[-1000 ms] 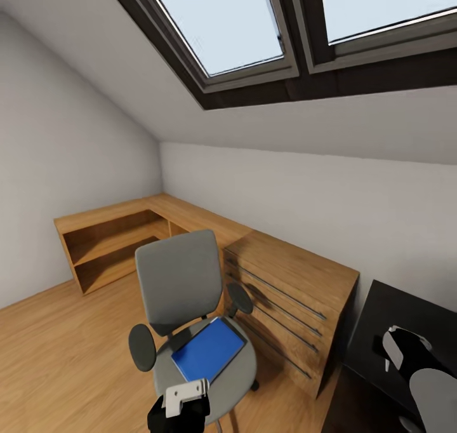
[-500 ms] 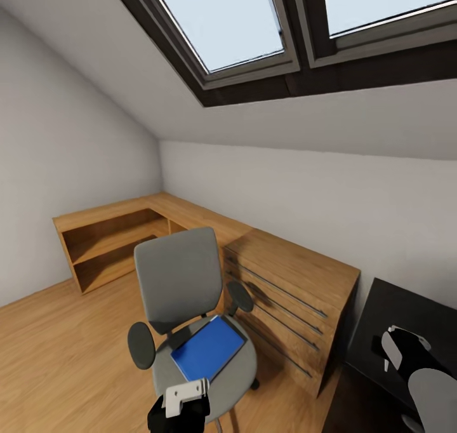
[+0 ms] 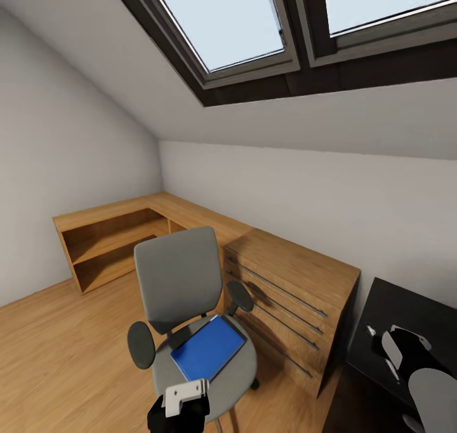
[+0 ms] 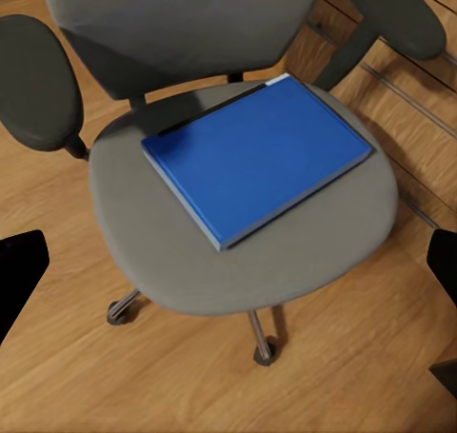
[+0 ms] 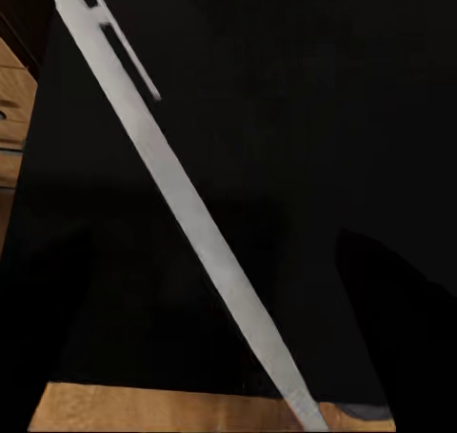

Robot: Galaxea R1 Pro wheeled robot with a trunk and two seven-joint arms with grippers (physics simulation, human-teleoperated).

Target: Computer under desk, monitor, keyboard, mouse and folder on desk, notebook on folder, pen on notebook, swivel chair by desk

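Attic bedroom, swivel chair [image 3: 190,319], folder [image 4: 255,156] on seat

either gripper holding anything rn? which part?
Left gripper holds nothing: it hangs open above the folder on the swivel chair. Right gripper holds nothing either: it is open over the desk, close to the pen.

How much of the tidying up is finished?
Hardly any yet. The blue folder lies on the swivel chair seat, so it has yet to go onto the desk. The left claw hovers open above it. A long white pen runs close past the right claw, over the black desk top.
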